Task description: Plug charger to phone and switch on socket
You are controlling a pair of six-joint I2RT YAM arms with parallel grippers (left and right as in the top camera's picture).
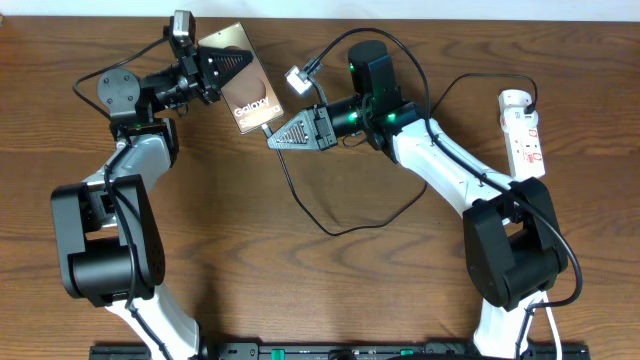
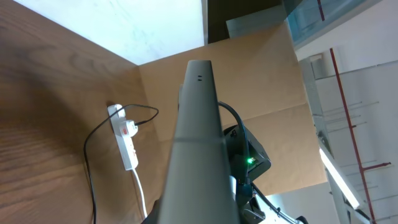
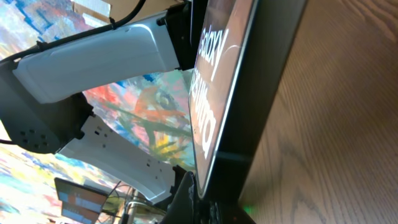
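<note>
left tool clamped on phone, tilted, desk 11 o'clock. right tool at phone's 5 o'clock end, opening unclear. charger loops toward socket, 3 o'clock.

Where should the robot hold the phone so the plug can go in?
Grip the phone from the left, by its long edge there, pinching its flat faces, as the left end effector does. It is a thin slab, so the faces give the widest hold, and one end is free, facing the right end effector.
</note>
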